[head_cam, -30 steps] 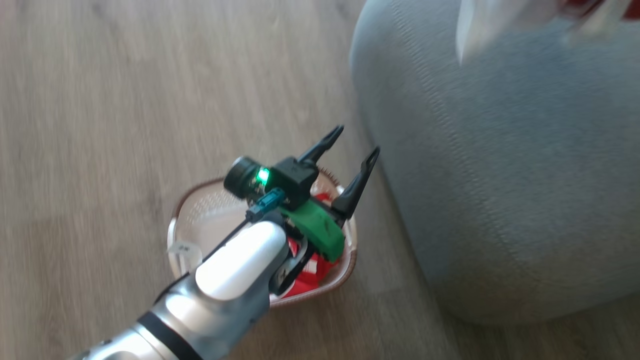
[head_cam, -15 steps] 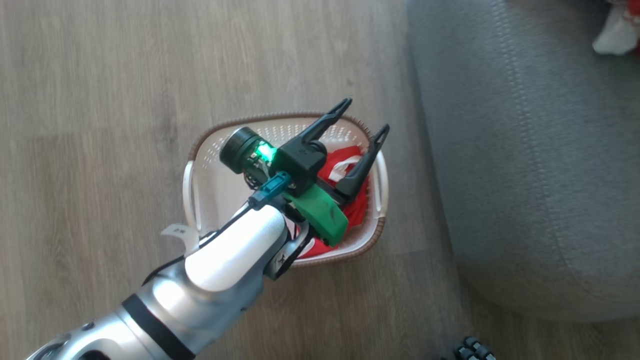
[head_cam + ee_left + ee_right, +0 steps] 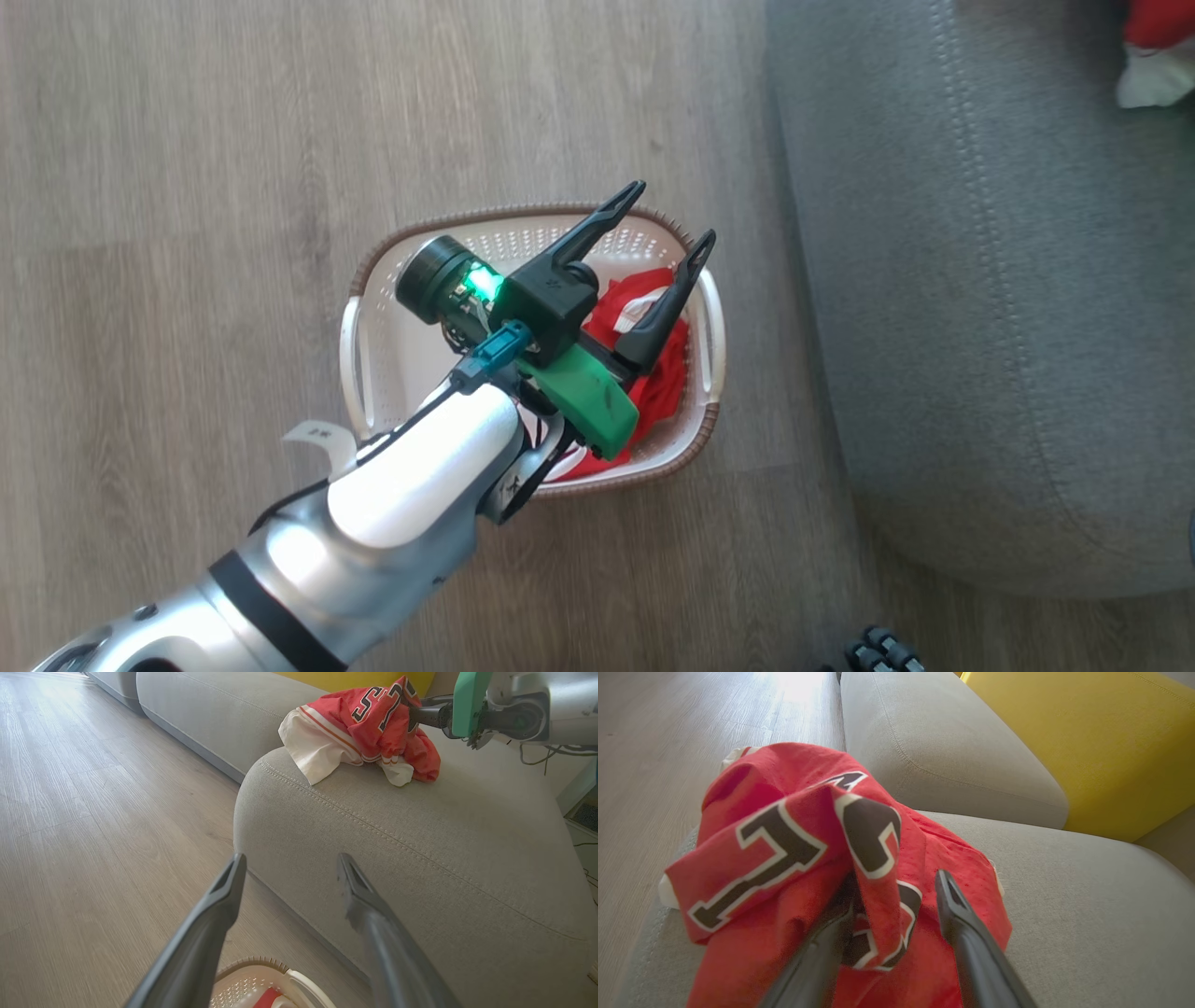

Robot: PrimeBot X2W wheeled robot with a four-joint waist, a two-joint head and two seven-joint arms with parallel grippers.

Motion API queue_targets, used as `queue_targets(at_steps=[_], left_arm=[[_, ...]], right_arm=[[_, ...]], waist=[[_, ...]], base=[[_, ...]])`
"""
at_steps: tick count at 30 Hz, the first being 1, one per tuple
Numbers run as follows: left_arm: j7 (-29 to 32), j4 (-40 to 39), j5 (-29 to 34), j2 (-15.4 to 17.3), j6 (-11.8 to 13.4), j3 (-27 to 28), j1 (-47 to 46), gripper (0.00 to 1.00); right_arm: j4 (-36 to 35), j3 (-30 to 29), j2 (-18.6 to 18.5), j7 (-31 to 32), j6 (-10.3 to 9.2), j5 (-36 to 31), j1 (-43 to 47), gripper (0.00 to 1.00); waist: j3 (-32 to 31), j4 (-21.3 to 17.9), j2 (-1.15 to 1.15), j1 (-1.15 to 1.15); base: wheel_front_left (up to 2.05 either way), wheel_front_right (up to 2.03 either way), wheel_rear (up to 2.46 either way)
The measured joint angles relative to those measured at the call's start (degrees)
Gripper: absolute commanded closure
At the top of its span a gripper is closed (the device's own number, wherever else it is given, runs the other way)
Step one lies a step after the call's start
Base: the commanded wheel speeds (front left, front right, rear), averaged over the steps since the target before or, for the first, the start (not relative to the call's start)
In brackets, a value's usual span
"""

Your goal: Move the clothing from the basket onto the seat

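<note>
The cream basket (image 3: 392, 257) with a brown rim stands on the wood floor beside the grey seat (image 3: 980, 327). Red shorts with white trim (image 3: 658, 392) lie in its right half. My left gripper (image 3: 665, 219) hovers over the basket's far right corner, open and holding nothing; its wrist view has the gripper (image 3: 290, 863) pointing at the seat's rounded edge (image 3: 373, 826). The red jersey (image 3: 369, 723) with black-and-white numerals lies bunched on the seat. My right gripper (image 3: 896, 891) is open at the jersey (image 3: 794, 849), and a fold drapes over its left finger.
A yellow back cushion (image 3: 1087, 742) and a second grey cushion (image 3: 948, 751) lie behind the jersey. Wood floor (image 3: 187, 187) spreads left of the basket. A small dark ribbed part (image 3: 878, 649) shows at the head view's bottom edge. The basket rim (image 3: 254, 963) sits just below my left fingers.
The head camera swung, keeping the whole basket in view. Over the last half second my left arm drifted slightly left and stayed open.
</note>
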Motion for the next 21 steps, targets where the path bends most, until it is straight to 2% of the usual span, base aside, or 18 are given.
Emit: queue_targets(at_steps=[6, 9, 21], left_arm=[[-1.09, 0.22, -1.59, 0.56, 0.34, 0.87, 1.27, 0.00], [-2.01, 0.53, -2.59, 0.81, 0.57, 1.57, 3.07, 0.00], [-4.61, 1.32, -7.42, 4.88, 3.25, 8.37, 11.47, 0.00]], right_arm=[[-0.38, 0.76, 0.69, -0.24, 0.00, -0.13, 1.13, 0.00], [-3.09, 2.37, 1.31, -0.34, 0.00, 1.52, 4.38, 0.00], [-11.61, 14.45, 2.77, -0.48, 0.00, 13.16, 14.16, 0.00]], waist=[[-2.10, -1.25, 0.00, 0.00], [-4.02, -1.79, 0.00, 0.00], [-14.48, -2.07, 0.00, 0.00]], base=[[0.00, 0.00, 0.00], [0.00, 0.00, 0.00], [0.00, 0.00, 0.00]])
